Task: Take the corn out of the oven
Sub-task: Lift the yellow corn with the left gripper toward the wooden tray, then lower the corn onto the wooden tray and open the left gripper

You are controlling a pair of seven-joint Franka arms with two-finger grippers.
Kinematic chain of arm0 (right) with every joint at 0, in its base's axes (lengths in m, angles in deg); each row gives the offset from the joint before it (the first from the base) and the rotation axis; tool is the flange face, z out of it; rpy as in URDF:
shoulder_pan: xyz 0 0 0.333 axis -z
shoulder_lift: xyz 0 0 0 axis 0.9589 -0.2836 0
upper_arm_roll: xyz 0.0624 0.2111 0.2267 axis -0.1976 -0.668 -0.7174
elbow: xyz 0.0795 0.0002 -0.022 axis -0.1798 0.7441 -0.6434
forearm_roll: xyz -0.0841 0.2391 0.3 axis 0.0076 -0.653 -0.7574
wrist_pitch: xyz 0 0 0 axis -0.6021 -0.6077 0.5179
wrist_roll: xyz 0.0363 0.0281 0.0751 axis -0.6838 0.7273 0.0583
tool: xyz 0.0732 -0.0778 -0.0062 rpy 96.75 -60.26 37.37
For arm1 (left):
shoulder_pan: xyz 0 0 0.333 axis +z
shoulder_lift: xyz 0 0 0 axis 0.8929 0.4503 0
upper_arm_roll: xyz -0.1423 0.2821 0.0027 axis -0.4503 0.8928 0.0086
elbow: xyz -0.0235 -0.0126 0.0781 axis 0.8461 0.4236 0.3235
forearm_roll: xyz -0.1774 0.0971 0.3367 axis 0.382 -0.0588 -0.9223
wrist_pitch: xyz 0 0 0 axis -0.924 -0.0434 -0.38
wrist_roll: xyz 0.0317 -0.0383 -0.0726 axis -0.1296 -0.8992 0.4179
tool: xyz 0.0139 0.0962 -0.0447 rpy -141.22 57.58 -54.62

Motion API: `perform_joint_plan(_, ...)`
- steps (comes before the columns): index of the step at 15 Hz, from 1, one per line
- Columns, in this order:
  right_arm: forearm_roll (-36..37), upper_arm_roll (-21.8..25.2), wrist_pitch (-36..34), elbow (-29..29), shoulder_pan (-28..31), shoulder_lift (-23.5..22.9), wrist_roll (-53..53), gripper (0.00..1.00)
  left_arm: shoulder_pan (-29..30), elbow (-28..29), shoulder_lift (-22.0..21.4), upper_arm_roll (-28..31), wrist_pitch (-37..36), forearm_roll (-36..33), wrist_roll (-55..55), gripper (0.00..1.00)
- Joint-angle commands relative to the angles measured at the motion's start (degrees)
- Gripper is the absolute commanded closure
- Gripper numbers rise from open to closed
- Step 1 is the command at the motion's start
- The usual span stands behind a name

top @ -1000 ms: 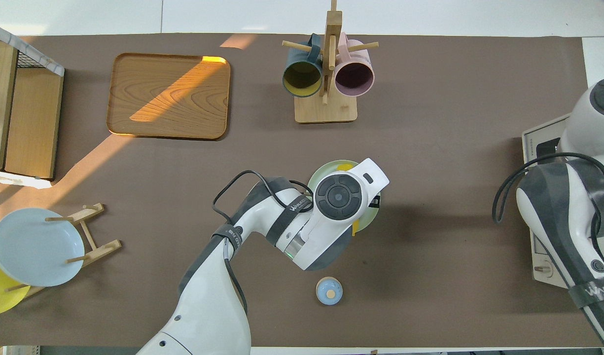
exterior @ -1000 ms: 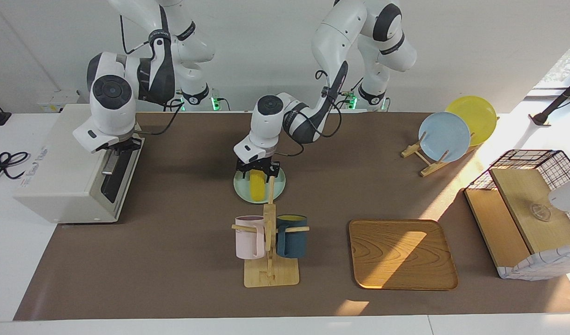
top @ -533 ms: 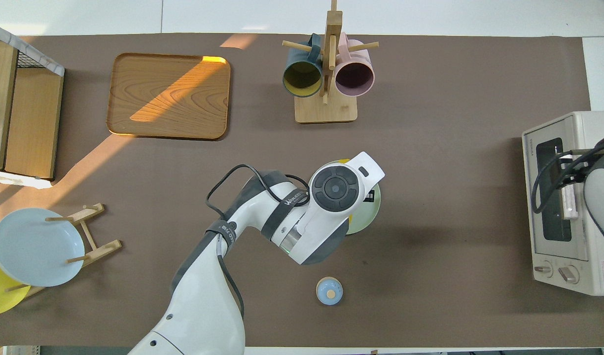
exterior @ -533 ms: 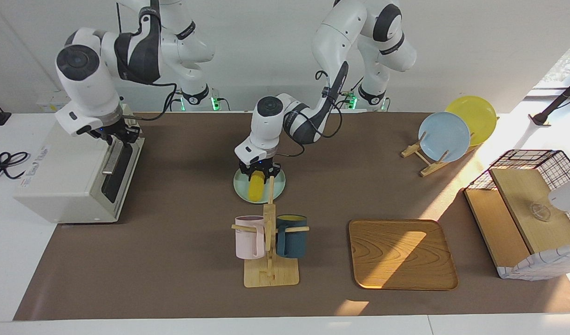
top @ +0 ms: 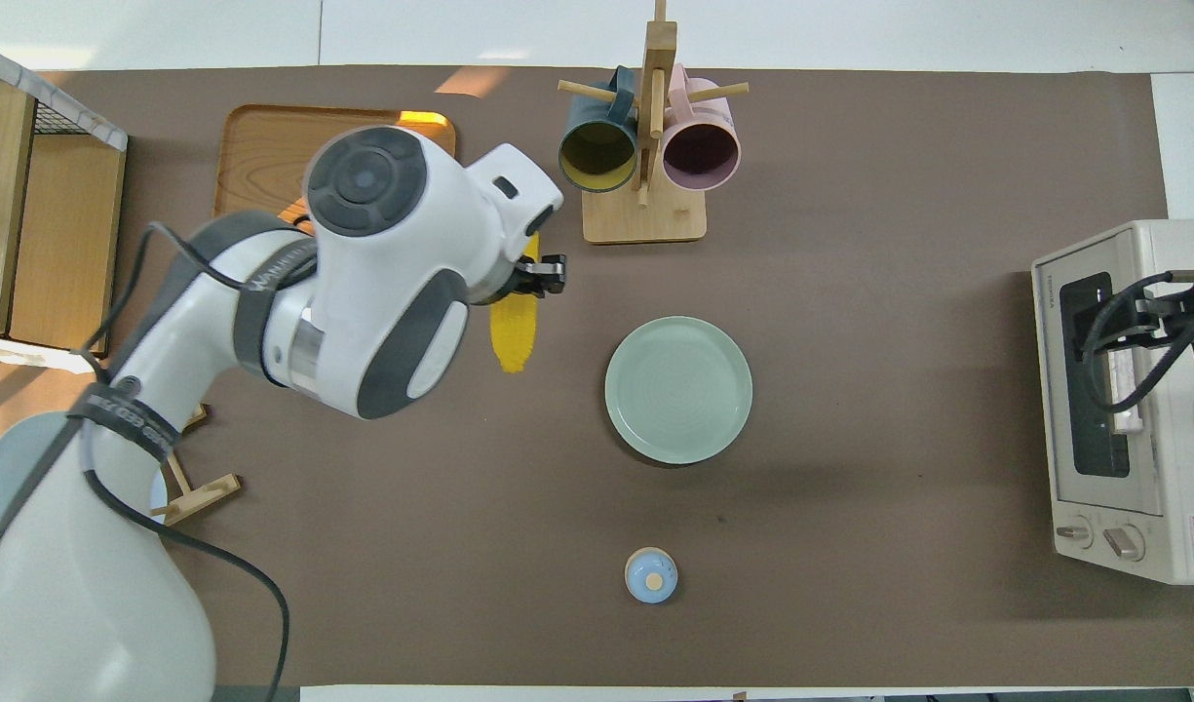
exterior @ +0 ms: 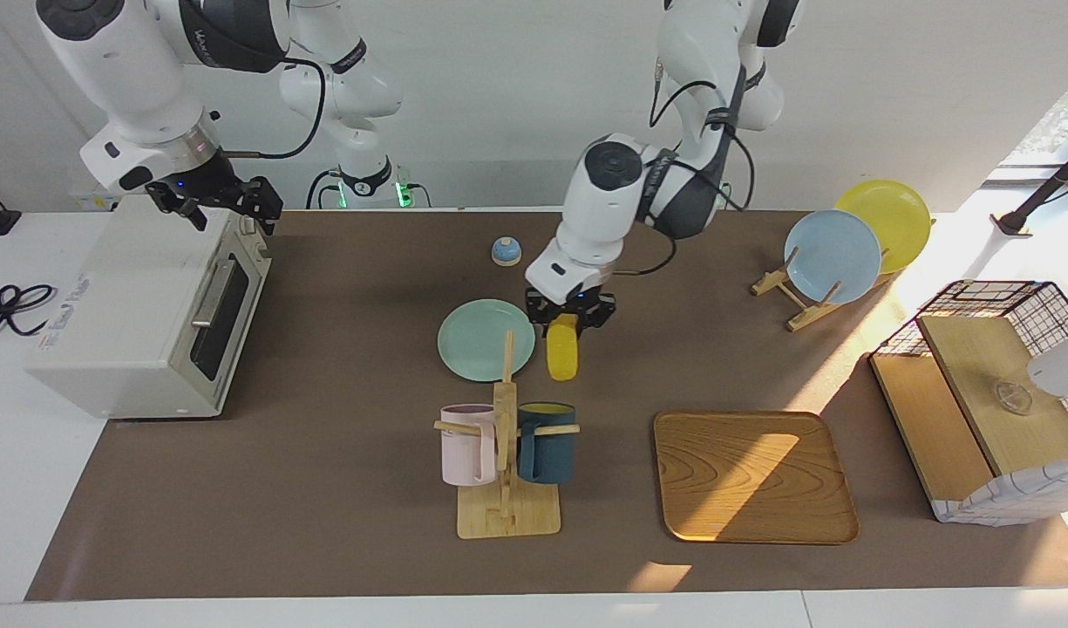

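The left claw (exterior: pixel 571 316) is clamped around the corn's (exterior: pixel 562 353) middle; the cob lies roughly level in it, over the bare surface (exterior: pixel 324 488).

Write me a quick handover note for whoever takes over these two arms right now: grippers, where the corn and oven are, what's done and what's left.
Left gripper: shut on the corn, holding it by the middle in the air over the mat, beside the green plate.
Right gripper: open, holding nothing, above the oven at the right arm's end of the table.
Oven door looks closed.
Done: the corn is out of the oven.
Left: set the corn down, perhaps on the wooden tray, though the target is unclear, then let go.
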Motion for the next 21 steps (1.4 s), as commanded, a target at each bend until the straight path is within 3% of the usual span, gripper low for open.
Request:
perform_joint_plan(1,-1.62,-0.05,-1.38,-1.82,0.31,-1.16,1.24,0.00,7.69,-1.16,1.65,-0.84,0.13,-0.49,-5.99,1.00)
perform_joint_plan(4,-1.97,-0.05,-1.91,-2.17,0.13,-1.07,1.24,0.00,13.68,-8.60,7.26,-0.92,-0.48,-0.49,-11.09,1.00)
perform_joint_plan(7,-1.88,0.47,-1.39,-2.26,0.39,-1.16,1.24,0.00,16.94,-16.70,15.69,-0.84,0.30,-0.75,-14.53,1.00)
perform_joint_plan(10,-1.88,0.56,-1.65,-3.05,0.39,-1.77,1.24,0.00,17.91,-19.09,21.42,-0.75,6.78,-1.19,-15.33,1.00)
perform_joint_plan(17,-2.06,0.21,-1.83,-2.70,0.22,-1.86,1.41,0.00,20.29,-15.86,22.84,-0.84,14.88,-2.95,-17.17,1.00)
perform_joint_plan(20,-2.06,0.04,-1.91,-2.70,0.13,-1.69,1.32,0.00,20.46,-14.70,22.48,-0.84,14.99,-5.14,-17.17,1.00)
perform_joint_plan(21,-2.06,-0.05,-1.91,-2.70,0.13,-1.69,1.32,0.00,20.46,-14.44,22.31,-0.84,14.81,-5.15,-17.17,0.47)
